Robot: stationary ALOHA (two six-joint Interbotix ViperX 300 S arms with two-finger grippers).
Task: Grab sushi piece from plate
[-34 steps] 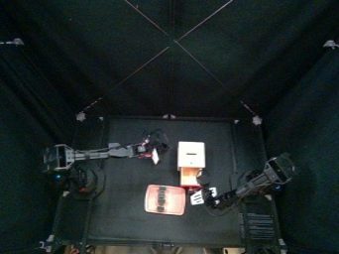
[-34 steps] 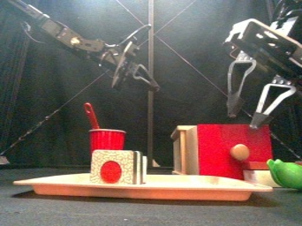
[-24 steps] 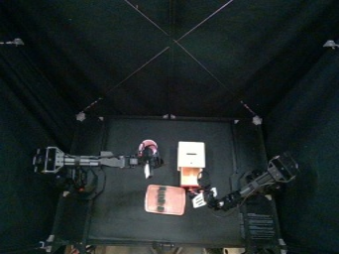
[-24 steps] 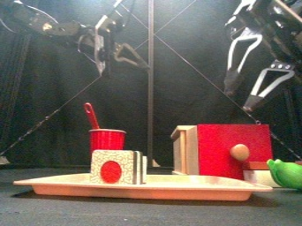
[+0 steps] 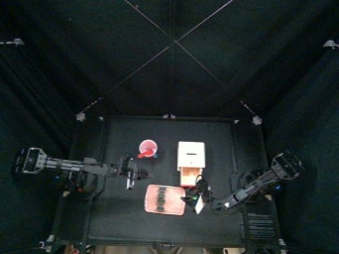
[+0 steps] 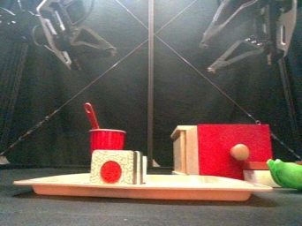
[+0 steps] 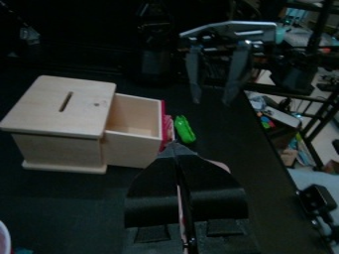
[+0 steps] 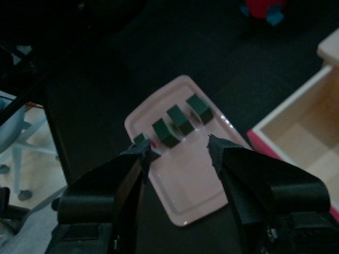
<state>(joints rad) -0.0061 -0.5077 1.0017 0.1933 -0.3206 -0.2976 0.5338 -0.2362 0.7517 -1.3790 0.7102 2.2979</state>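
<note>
- Black-jawed and pressed together on nothing, the left gripper (image 7: pixel 185 184) is hanging over the table's left side in the top view, well apart from the sushi and pointing across at the cream box (image 7: pixel 82 124) with its drawer pulled out.
- Sitting behind the plate in the front view, a red cup (image 6: pixel 108 139) is holding a red spoon (image 6: pixel 90 115).
- Lying near the table's front edge, just ahead of the cream box, the salmon-pink plate (image 5: pixel 162 199) is carrying the sushi pieces (image 8: pixel 177 117), four side by side in one row in the right wrist view.
- Standing red-fronted to the right of the plate, the box's drawer (image 6: pixel 232 151) is showing a round knob, with a green toy (image 6: pixel 285 171) resting beside it.
- Spread wide and carrying nothing, the right gripper (image 8: pixel 179 149) is hovering above the plate's right end; the sushi row is lying just beyond its fingertips, running roughly across the gap between the jaws, and the plate's long axis is stretching away along the reach.
- Judging by position, the right arm is plainly the nearer one, and its next move looks like a short drop forward onto an end piece.
</note>
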